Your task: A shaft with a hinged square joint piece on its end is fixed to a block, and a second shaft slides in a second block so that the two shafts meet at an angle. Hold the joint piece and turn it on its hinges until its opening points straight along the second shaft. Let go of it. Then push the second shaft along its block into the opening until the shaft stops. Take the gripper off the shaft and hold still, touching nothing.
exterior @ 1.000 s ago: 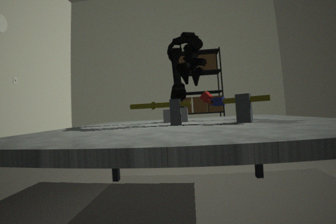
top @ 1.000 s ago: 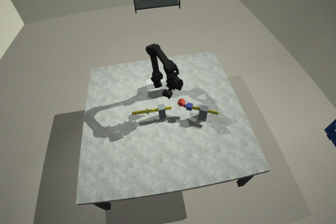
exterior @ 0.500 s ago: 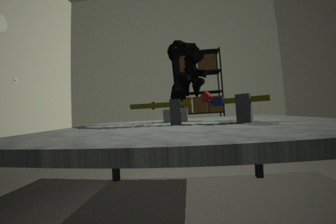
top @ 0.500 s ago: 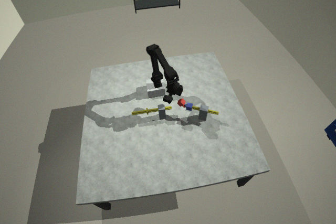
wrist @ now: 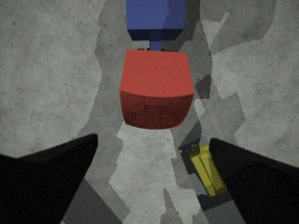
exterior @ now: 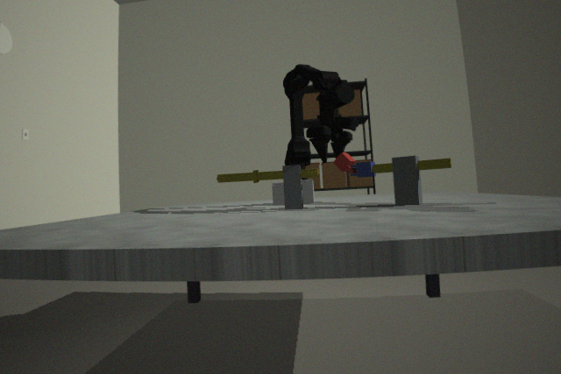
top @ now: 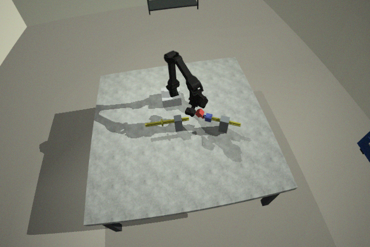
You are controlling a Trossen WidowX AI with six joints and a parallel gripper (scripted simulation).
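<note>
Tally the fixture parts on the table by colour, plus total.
Yellow: 2, left shaft, right shaft
Grey: 2, left block, right block
Red: 1, joint piece
Blue: 1, hinge piece
Total: 6

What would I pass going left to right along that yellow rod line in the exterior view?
Sliding yellow shaft → left grey block → red joint piece, with the open gripper just above it → blue piece → right grey block → fixed shaft's yellow end.
</note>
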